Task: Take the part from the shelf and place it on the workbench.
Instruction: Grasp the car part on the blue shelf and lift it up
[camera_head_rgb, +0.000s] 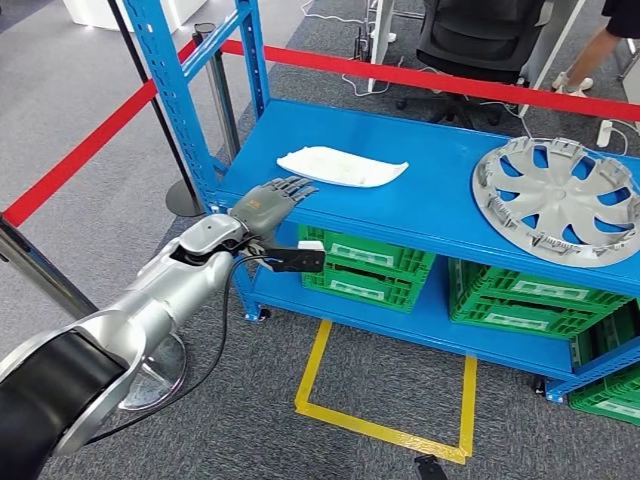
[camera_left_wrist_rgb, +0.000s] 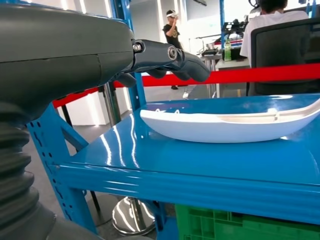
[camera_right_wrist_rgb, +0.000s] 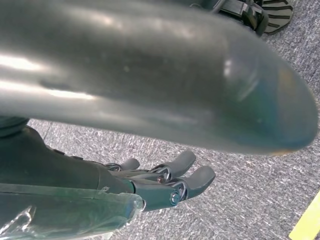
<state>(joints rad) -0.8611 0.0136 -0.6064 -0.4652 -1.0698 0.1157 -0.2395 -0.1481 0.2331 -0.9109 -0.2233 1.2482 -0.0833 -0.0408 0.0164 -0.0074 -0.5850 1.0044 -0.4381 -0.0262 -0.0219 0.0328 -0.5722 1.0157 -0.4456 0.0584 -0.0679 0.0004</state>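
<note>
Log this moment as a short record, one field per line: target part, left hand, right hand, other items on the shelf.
target part: white part lying flat on the blue shelf top, untouched
left hand: left hand at the shelf's front edge, fingers extended toward the part, holding nothing
right hand: right hand above grey carpet, holding nothing
other items: silver wheel cover on the shelf top; green crates on the lower level

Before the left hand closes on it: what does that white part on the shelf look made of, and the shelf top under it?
White part: likely moulded plastic, matte white, judging by its thin curved shell with small ribs and soft highlights. Shelf top: probably painted or powder-coated steel, glossy blue; it mirrors the lights, and the upright shows punched holes.
</note>
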